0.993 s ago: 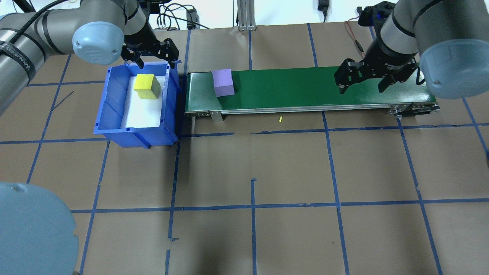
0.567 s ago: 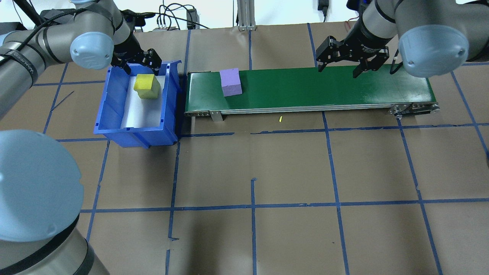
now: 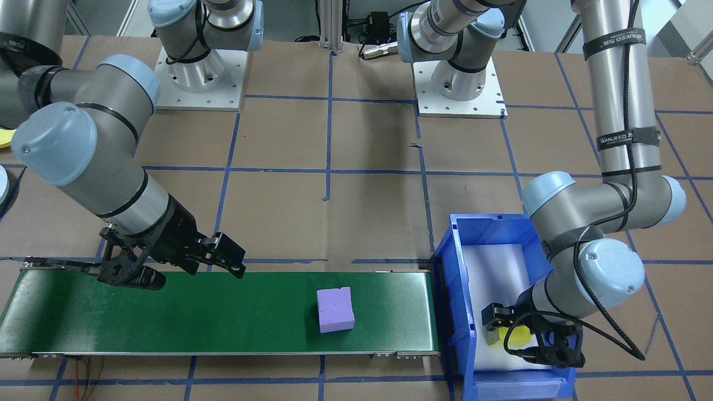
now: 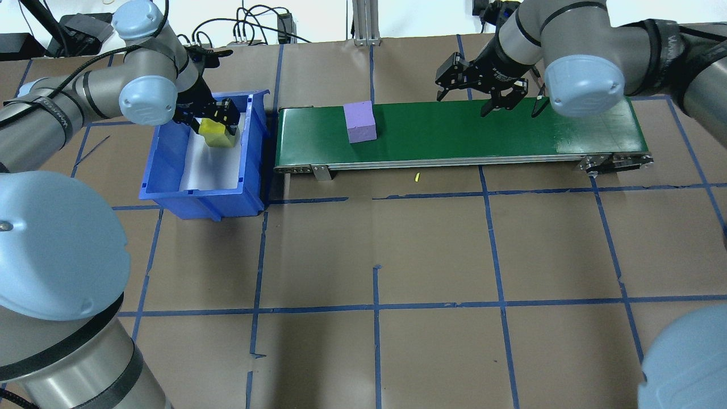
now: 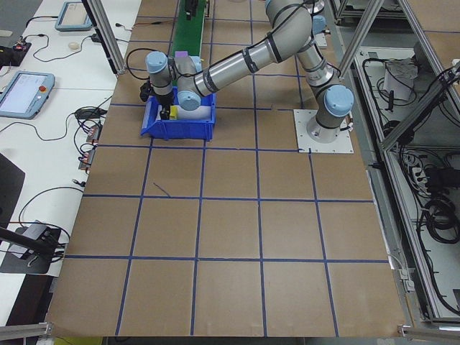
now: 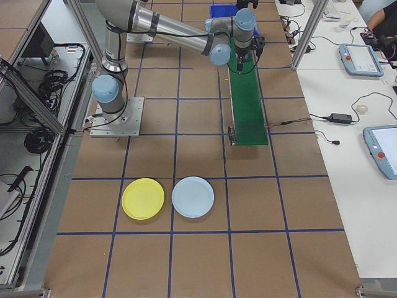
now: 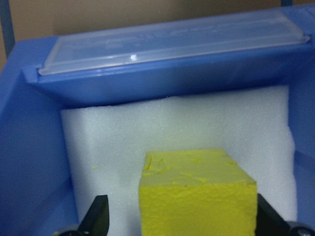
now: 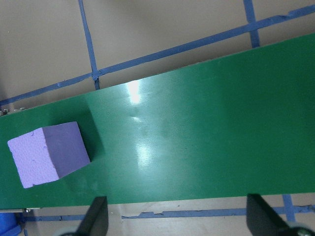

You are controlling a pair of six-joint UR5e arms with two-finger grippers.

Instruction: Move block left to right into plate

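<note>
The left end effector (image 4: 214, 121) was lowered into the blue bin (image 4: 170, 165), at roughly 10 o'clock in the overhead view. Its fingers (image 7: 100, 216) stood spread on either side of the yellow block (image 7: 197, 196). No contact was evident in the left wrist view, so the grip was judged not yet closed. The block rested on the white foam liner (image 7: 177, 128), which presumably cushions it and keeps it in easy reach.

The purple block (image 4: 360, 121) sat alone on the green conveyor belt (image 4: 483, 133), toward the belt's 9 o'clock end, next to the bin. The belt appeared to serve as the link between the two arms' working zones.

The right end effector (image 4: 480, 94) hovered released and empty over the belt's far edge, near 1 o'clock overhead. Its wrist was pitched downward and its arm extended in from the right, apparently waiting to receive the purple block.

The yellow plate (image 6: 143, 198) lay on the worktop (image 6: 186, 261) well apart from the belt, beside a pale blue plate (image 6: 193, 197). Neither plate held a block.
</note>
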